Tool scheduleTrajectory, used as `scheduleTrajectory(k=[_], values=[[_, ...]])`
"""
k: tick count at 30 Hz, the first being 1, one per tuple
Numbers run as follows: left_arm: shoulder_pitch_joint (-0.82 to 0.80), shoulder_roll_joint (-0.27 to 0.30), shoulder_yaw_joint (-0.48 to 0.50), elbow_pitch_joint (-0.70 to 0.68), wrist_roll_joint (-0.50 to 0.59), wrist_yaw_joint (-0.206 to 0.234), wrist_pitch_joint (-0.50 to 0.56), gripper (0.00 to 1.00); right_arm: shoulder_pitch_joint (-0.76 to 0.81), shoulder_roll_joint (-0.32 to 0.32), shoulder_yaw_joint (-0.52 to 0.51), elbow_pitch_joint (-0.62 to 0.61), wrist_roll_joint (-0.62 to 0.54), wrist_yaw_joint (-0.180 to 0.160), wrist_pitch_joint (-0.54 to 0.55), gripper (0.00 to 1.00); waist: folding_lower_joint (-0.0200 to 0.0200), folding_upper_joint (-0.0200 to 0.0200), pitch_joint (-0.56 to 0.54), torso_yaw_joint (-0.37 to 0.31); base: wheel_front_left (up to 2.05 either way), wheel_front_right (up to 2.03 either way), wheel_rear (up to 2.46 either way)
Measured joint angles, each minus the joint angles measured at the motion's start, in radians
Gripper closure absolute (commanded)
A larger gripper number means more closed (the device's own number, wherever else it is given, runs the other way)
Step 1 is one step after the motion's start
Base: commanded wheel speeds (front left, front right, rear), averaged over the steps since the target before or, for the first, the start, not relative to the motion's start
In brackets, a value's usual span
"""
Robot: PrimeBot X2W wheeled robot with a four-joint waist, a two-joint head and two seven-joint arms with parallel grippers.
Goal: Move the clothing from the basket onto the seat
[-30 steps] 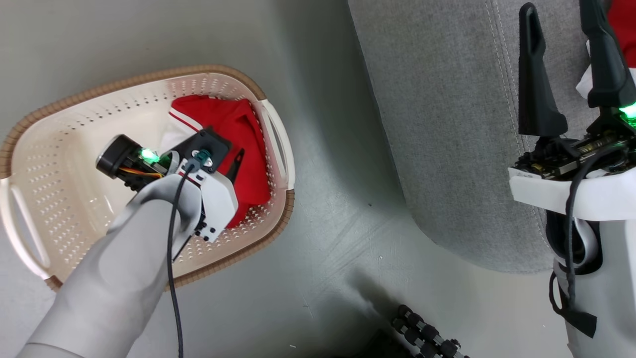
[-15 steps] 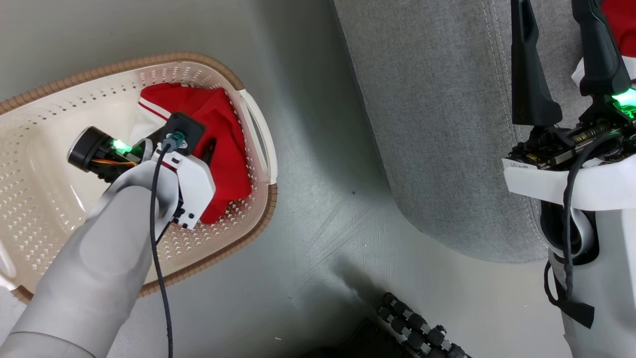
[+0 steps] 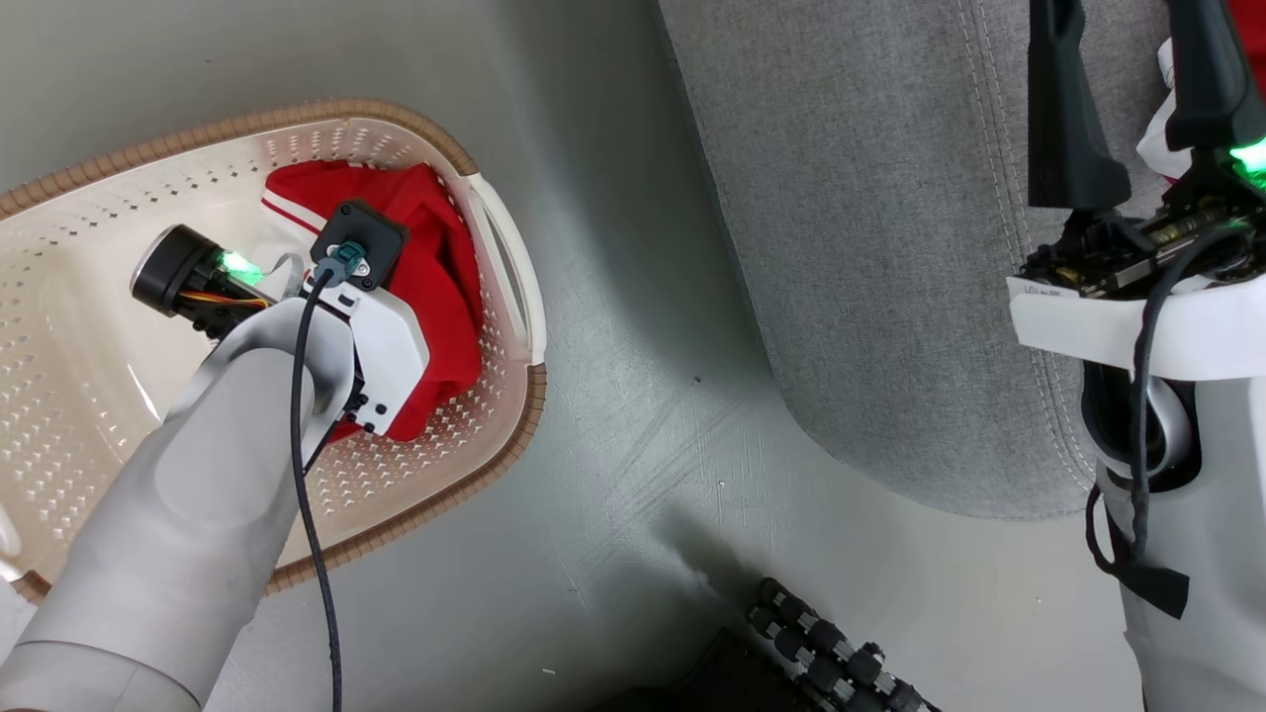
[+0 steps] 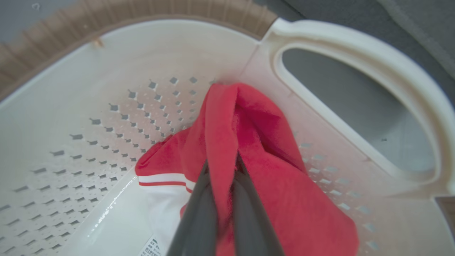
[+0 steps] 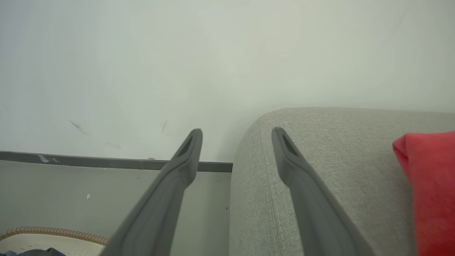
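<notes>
The cream basket (image 3: 297, 117) with a brown rim stands on the floor at the left. A red piece of clothing (image 3: 450, 267) with white bands lies against its right wall by the handle (image 4: 355, 53). My left gripper (image 4: 222, 167) reaches down into the basket and is shut on a raised fold of that red clothing (image 4: 270, 170). In the head view its fingers are hidden under the wrist. My right gripper (image 5: 237, 133) stands open and empty above the grey seat (image 3: 870, 247). A second red garment (image 5: 430, 185) lies on the seat (image 5: 337, 160) to its right.
Grey-green floor (image 3: 633, 415) separates the basket from the seat's rounded corner. A black ribbed object (image 3: 831, 643) lies on the floor at the bottom. A pale wall with a dark baseboard (image 5: 106, 161) stands behind the seat.
My left gripper has closed on the red clothing in the basket. The head camera has shifted slightly. The right gripper stays open over the seat.
</notes>
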Motion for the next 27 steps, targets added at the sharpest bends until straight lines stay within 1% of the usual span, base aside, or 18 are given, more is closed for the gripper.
scheduleTrajectory(k=[9,17,21,24,27], values=[[0.002,-0.002,-0.001,-0.038,-0.008,-0.009,-0.051,1.0,-0.017,0.0,-0.002,0.01,0.0,0.0,0.0,0.0,-0.0001,0.0,-0.015,0.019,0.0,0.0,0.0],[0.008,-0.011,0.008,-0.115,-0.016,-0.009,-0.105,1.0,-0.05,0.0,0.003,0.036,0.0,0.0,0.0,0.0,-0.0001,0.0,-0.04,0.046,0.0,0.0,0.0],[0.027,0.0,0.029,-0.16,-0.026,-0.007,-0.141,1.0,-0.05,-0.001,0.008,0.047,-0.002,0.0,0.0,0.0,-0.0001,0.0,-0.056,0.062,0.0,0.0,0.0],[0.049,0.016,0.063,-0.205,-0.044,0.009,-0.177,1.0,-0.05,-0.001,0.026,0.073,-0.018,0.0,0.0,0.0,-0.0001,0.0,-0.075,0.078,0.0,0.0,0.0],[0.067,0.017,0.097,-0.247,-0.072,0.021,-0.208,1.0,-0.05,-0.002,0.043,0.103,-0.047,0.0,0.0,0.0,-0.0001,0.0,-0.091,0.091,0.0,0.0,0.0]])
